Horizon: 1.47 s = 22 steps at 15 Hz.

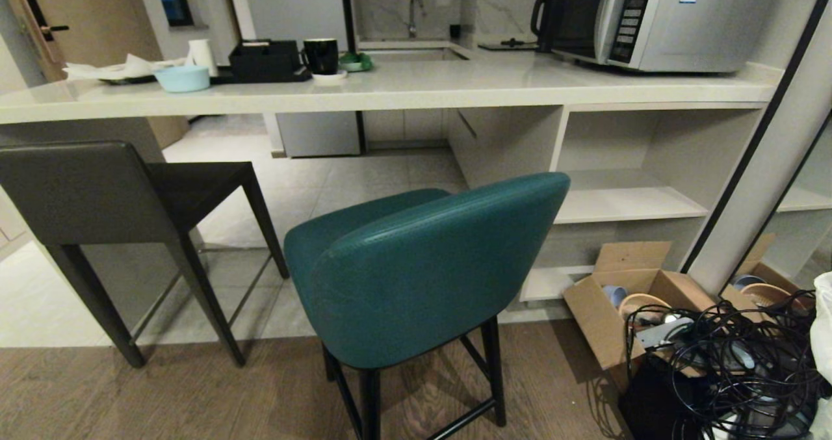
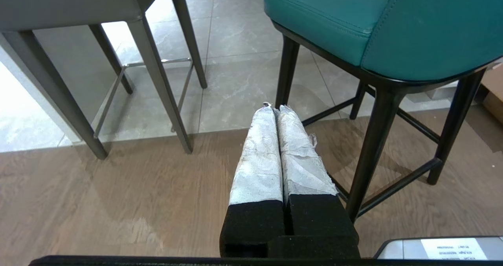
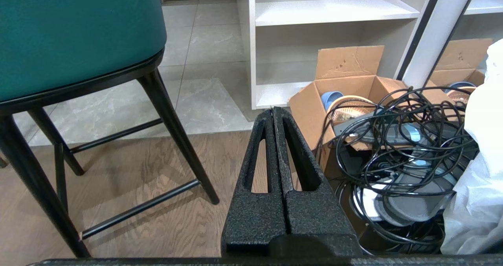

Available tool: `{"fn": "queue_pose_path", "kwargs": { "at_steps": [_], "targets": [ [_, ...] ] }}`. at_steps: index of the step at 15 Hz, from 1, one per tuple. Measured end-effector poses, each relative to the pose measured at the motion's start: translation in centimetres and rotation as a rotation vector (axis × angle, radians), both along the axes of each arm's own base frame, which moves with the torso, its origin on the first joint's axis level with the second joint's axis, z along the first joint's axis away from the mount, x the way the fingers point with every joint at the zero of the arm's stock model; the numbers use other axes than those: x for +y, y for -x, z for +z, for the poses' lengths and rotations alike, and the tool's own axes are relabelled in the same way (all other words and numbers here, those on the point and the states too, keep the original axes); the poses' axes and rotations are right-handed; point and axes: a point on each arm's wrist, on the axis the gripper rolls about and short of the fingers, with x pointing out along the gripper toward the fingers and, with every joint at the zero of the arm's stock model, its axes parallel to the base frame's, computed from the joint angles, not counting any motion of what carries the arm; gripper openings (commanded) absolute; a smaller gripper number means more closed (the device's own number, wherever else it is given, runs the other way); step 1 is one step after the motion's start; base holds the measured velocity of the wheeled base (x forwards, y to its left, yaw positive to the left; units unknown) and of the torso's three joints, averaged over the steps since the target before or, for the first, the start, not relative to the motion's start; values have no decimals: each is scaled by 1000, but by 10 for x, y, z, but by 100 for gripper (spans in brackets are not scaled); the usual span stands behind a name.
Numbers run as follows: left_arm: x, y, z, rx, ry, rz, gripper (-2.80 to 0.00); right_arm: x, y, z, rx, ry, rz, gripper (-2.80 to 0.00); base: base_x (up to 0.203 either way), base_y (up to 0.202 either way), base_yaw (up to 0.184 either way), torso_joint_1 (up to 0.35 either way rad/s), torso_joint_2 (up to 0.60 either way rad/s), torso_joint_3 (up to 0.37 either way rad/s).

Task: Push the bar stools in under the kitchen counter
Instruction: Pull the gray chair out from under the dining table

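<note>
Jaws of both grippers, left gripper [image 2: 277, 108] and right gripper [image 3: 274, 109], are pressed closed, empty. The teal stool [image 1: 416, 264] stands just ahead between them, back nearest, well short of the table [image 1: 390, 89]; grey stool [image 1: 97, 193] far left.

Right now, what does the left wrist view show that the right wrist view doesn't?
Only the left wrist view shows the dark grey stool and the shut left end effector. Only the right wrist view shows the white shelf cubbies, tangled black cables and the shut right end effector. Both show the teal stool and the floor.
</note>
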Motion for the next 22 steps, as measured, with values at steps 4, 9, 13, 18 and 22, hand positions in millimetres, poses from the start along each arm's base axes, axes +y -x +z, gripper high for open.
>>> {"fn": "queue_pose_path", "kwargs": {
  "at_steps": [4,9,13,18,22],
  "targets": [
    [0,0,0,-1,-8,1,-280,0,0,0,0,-1,-1,-280,-112,0,-2,3,1,2],
    [0,0,0,0,-8,-1,-280,0,0,0,-1,-1,0,-280,-21,0,-1,0,1,1],
    [0,0,0,0,-7,-1,-280,0,0,0,0,-1,0,-280,1,104,-6,1,2,3],
    [0,0,0,0,-7,-1,-280,0,0,0,0,-2,0,-280,0,197,-1,3,1,2],
    [0,0,-1,1,-4,0,-280,0,0,0,0,-2,0,-280,0,197,0,4,3,2]
  ]
}}
